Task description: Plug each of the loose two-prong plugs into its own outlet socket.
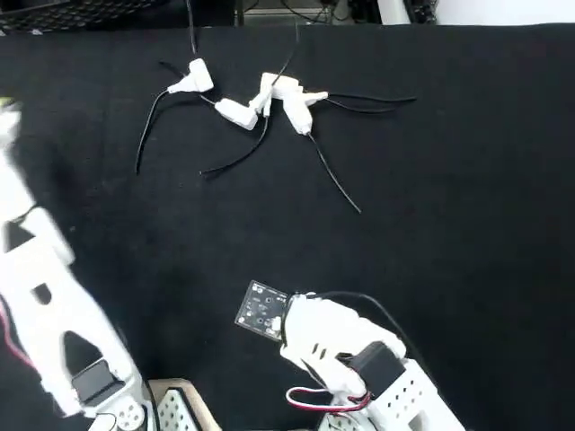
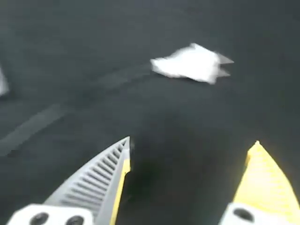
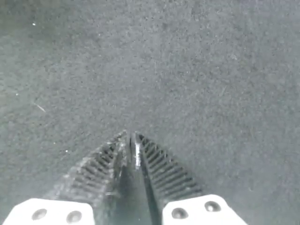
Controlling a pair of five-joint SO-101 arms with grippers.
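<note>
Closest to the lens, the left hand has its fingers spread wide with nothing between them, poised over the dark desk. Just beyond the fingertips lies a white two-prong plug flat on the cloth, its prongs pointing sideways, and a faint cable crosses the cloth nearer the hand. The plug is ahead of the open fingers and not touching them.

The right hand has its fingers pressed together on nothing, low over bare cloth.

From above, the right arm sits folded at the near edge, well apart from the work. The left arm runs up the left edge. The white plugs and sockets lie in a loose group at the far side of the desk, with thin black cables trailing off them. Whether any plug is seated in a socket cannot be told from this height, nor which one the left hand faces.

The step in hand looks like the approach for a first pick-up. The next move calls for centring the open fingers on the plug's body, leaving the prongs free, and closing across its narrow sides.

No writing can be read. A small circuit board by the right arm bears marks too small to make out.
</note>
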